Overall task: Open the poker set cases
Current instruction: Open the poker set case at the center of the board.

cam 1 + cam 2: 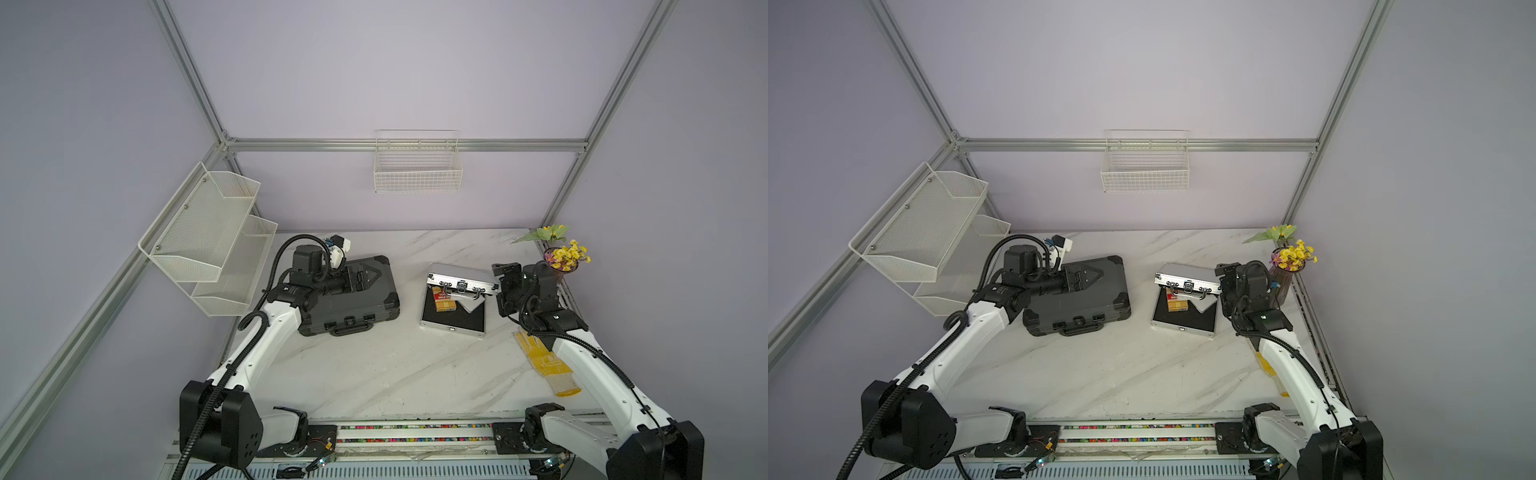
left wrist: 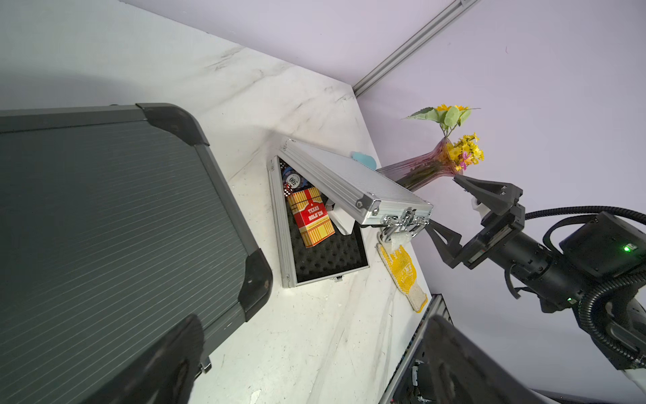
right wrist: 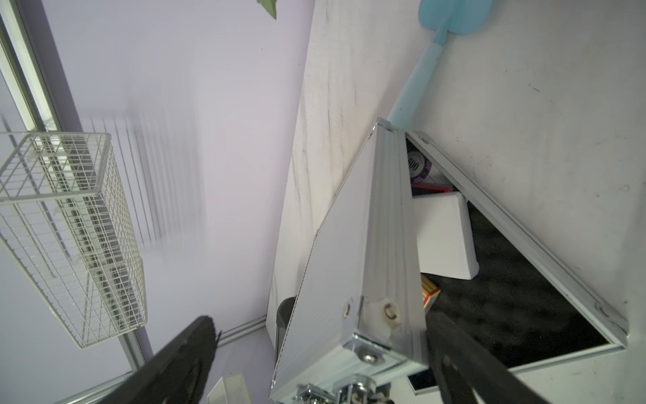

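Right gripper (image 3: 320, 317), jaws wide, straddled the silver case (image 3: 507, 297) at its latch edge, lid (image 3: 335, 252) stiff, likely light; left gripper (image 1: 1090, 277) hung open, empty, over grey case (image 1: 1096, 303).

The red and yellow card box (image 2: 313, 218) reads "TEXAS HOLD'EM"; a poker chip (image 2: 293, 181) beside it in the silver case (image 2: 349, 182) is marked "500"

Both top views are looking steeply down onto the whole table (image 1: 374, 365); both wrist cameras are framing the silver case (image 2: 349, 178).
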